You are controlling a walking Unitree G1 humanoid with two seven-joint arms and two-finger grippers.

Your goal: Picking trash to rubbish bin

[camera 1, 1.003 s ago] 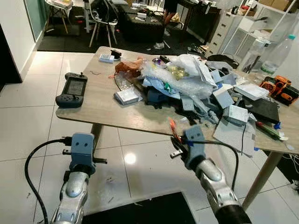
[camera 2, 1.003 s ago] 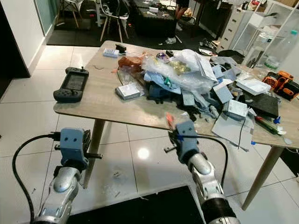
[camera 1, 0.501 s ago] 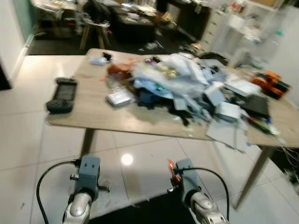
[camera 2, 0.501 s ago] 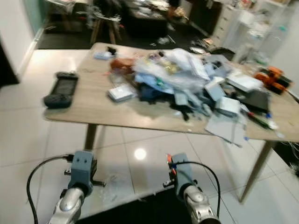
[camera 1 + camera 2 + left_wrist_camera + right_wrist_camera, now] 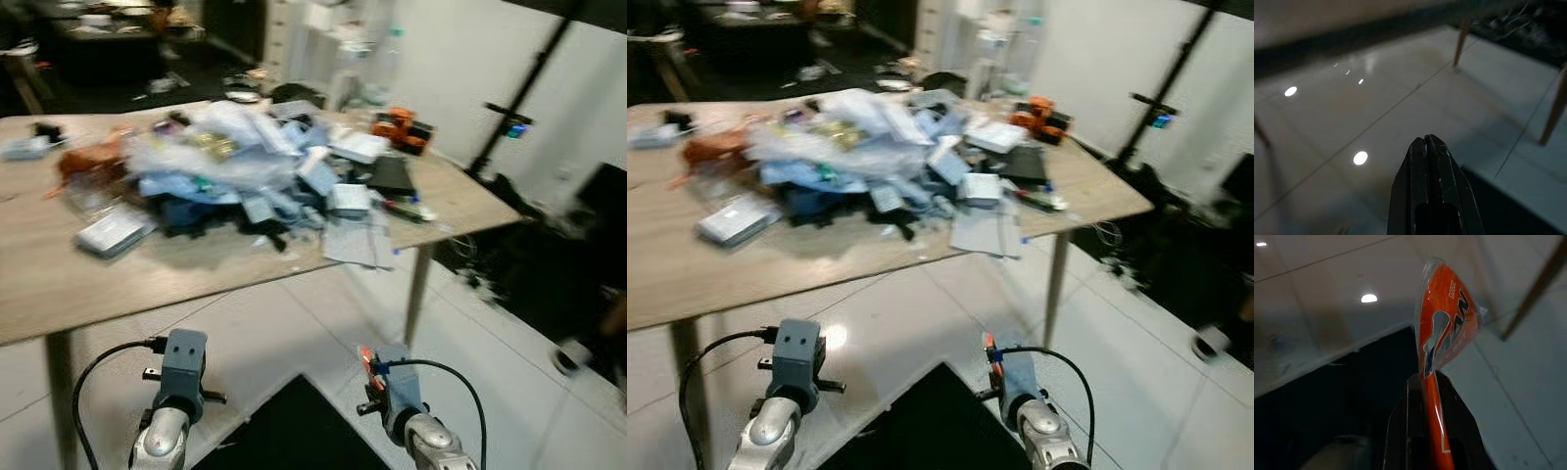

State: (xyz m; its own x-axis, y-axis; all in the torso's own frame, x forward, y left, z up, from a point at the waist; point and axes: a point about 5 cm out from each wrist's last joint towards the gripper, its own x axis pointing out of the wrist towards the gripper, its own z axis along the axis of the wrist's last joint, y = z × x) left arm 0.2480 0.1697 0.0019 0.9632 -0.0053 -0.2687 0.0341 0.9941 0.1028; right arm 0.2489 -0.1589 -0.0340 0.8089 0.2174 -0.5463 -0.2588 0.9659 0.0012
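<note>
Nearest the camera, both arms are held low over the white tiled floor (image 5: 294, 323), beside a black mat (image 5: 284, 431). The right gripper (image 5: 1431, 382) has its two black fingers pressed together on an orange wrapper (image 5: 1444, 333), which stands up out of the fingertips. The wrapper is clear at the edges, with black and grey printing; the letters "D2202" or something close can be made out near its top, and the larger lettering below is too distorted to read. In the head views the same wrapper (image 5: 366, 357) shows as a small orange tip above the right wrist.

The left gripper (image 5: 1425, 142) has its two fingers closed flat against each other with nothing between them, pointing forward over the floor, where three or four ceiling lights are reflected.

Beyond the arms stands one wooden table (image 5: 59, 284) on slim legs. On it lies a heap of clutter (image 5: 235, 166): clear plastic bags, blue and white papers, small boxes, a flat silver packet (image 5: 113, 227) to the left of the pile. Near the far right end sits an orange and black object (image 5: 402, 127), blurred. Behind the table are white shelves (image 5: 333, 39) and a dark room, all blurred.
</note>
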